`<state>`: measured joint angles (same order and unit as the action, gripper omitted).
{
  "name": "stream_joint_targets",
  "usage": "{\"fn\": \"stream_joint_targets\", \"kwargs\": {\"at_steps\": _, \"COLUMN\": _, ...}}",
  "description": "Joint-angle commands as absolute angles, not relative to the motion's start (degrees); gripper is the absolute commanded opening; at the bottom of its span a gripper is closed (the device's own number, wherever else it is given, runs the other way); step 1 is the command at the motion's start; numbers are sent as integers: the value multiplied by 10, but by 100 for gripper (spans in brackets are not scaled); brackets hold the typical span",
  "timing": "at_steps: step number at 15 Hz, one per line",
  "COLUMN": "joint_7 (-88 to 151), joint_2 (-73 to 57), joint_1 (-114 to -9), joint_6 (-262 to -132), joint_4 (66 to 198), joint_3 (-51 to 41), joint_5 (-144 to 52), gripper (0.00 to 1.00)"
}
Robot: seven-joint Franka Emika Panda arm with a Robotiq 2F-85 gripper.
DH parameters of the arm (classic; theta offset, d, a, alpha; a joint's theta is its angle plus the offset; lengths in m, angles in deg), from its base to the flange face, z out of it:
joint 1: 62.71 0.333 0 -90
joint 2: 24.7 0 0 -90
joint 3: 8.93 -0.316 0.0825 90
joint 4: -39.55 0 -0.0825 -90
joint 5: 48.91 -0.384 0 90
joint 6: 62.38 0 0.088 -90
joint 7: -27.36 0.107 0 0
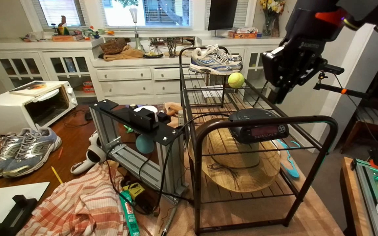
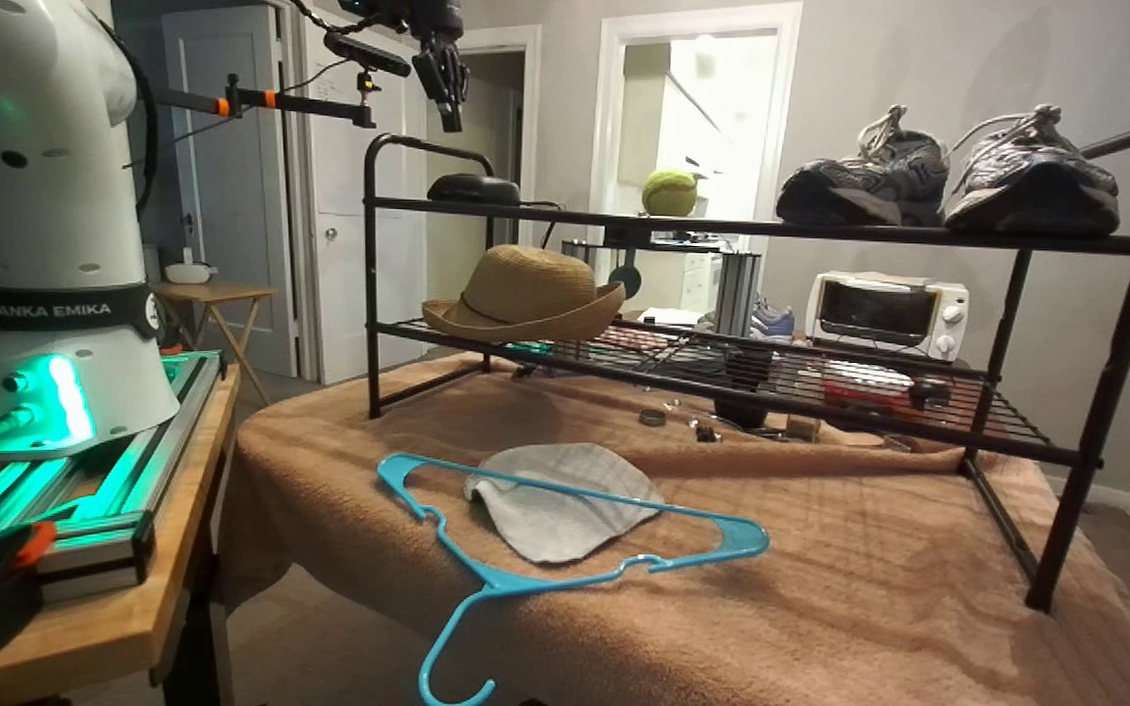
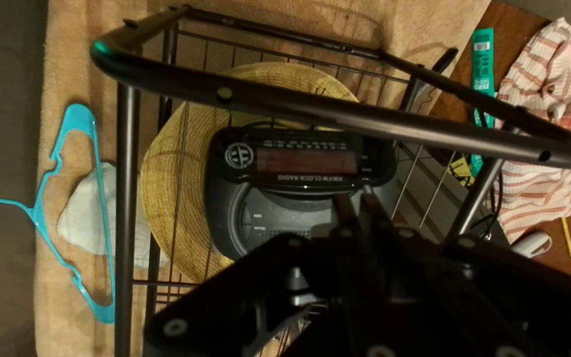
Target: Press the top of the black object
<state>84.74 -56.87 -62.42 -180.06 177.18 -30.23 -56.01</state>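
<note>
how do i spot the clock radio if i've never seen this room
Find the dark metal rack on the tan blanket. On its upper shelf, at the end above the straw hat, sits the clock radio. Unlike the tennis ball and shoes sharing that shelf, it is low and black with a reddish display window.

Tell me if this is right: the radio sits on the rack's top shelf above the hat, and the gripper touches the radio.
The gripper isn't touching: an exterior view shows it apart, above the radio. The radio does sit on the top shelf above the hat.
</note>
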Motion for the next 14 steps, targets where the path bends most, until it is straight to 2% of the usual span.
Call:
{"fn": "stream_joint_targets", "kwargs": {"at_steps": 1, "joint_7": 885, "joint_2": -524, "joint_1": -626, "joint_6": -1808, "joint_4": 1743, "joint_3": -301, "joint_5": -520, "gripper": 0}}
{"fn": "stream_joint_targets", "kwargs": {"at_steps": 14, "joint_7": 940, "joint_2": -478, "joint_1": -609, "joint_6": -1793, "joint_4": 1750, "joint_3": -276, "joint_5": -487, "gripper": 0}}
